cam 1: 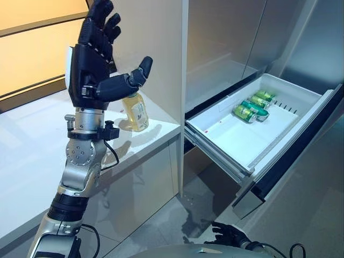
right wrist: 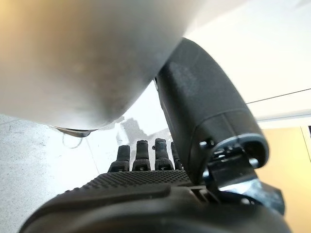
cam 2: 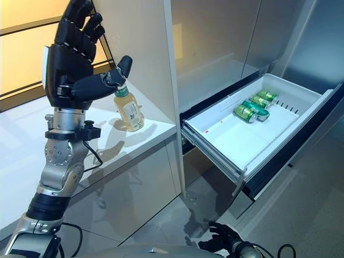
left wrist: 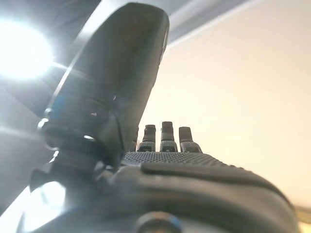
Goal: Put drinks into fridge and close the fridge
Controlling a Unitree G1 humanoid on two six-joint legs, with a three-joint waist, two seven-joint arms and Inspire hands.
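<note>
A bottle of yellow drink (cam 2: 129, 110) stands upright on the white counter (cam 1: 32, 145), near its right end by the fridge. My left hand (cam 1: 97, 59) is raised above the counter just left of the bottle, fingers straight up and thumb out toward it, holding nothing. The white fridge drawer (cam 1: 242, 142) is pulled out, and four green cans (cam 1: 253, 106) lie at its far end. My right hand (cam 1: 228, 234) hangs low near the floor, fingers relaxed and empty.
A tall white cabinet panel (cam 1: 161, 48) rises between the counter and the fridge. The drawer's dark front (cam 1: 301, 145) juts out to the right over the grey floor (cam 1: 161, 226). Steel fridge doors (cam 1: 236, 32) stand behind the drawer.
</note>
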